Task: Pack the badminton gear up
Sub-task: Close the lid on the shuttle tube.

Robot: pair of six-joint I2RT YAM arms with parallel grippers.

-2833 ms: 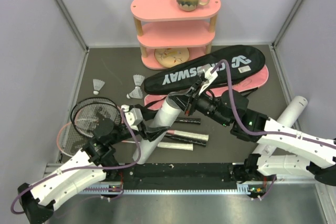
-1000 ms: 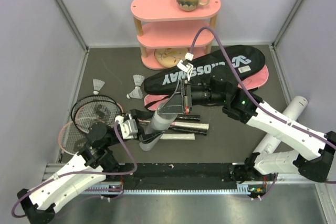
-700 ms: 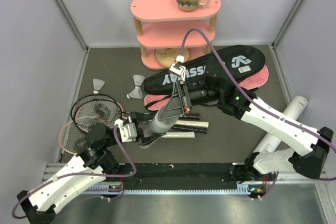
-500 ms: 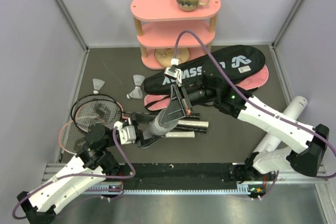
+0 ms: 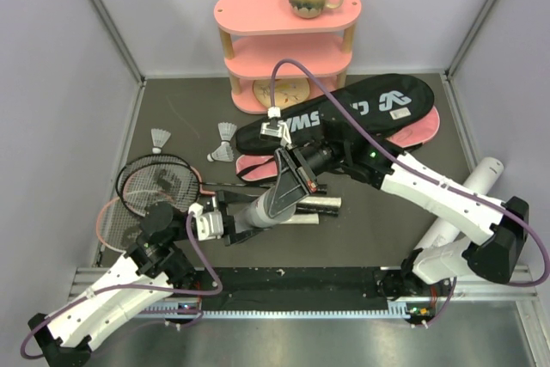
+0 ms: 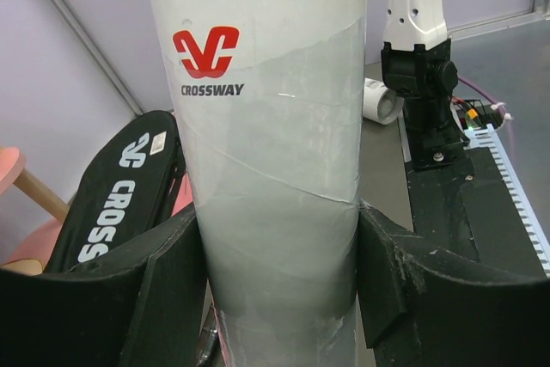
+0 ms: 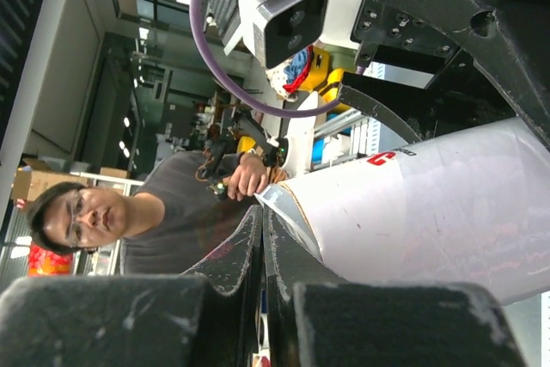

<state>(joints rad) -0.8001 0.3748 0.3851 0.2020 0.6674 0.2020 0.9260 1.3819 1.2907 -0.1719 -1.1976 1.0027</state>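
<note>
Badminton gear: most of it lies loose on the dark table (image 5: 180,100), and one white tube (image 5: 271,204) is lifted off it at lower centre.
Left gripper (image 5: 230,223): I have it clamped round the lower part of that tube, with a finger (image 6: 163,290) on each side of it.
Right gripper (image 5: 296,180): its fingers are pressed flat together at the tube's upper end, and I see nothing between them.
Done so far: I judge very little, since nothing shows as packed.
Left to do, shuttlecocks: three sit bare in the upper left, (image 5: 160,139), (image 5: 226,131) and (image 5: 219,154).
Left to do, rackets: the black-framed racket (image 5: 159,182) and pink-framed racket (image 5: 107,229) lie outside any bag at lower left.
Left to do, bags: the black CROSSWAY bag (image 5: 361,113) lies on top of the pink bag (image 5: 421,131), right of centre.
Second tube (image 5: 468,199): it lies at the right edge, untouched.
Hidden: the right gripper covers the tube's mouth, so I cannot tell what is inside.
Hard to make out: I cannot tell whether either bag is unzipped, and my left arm covers part of the racket heads.
</note>
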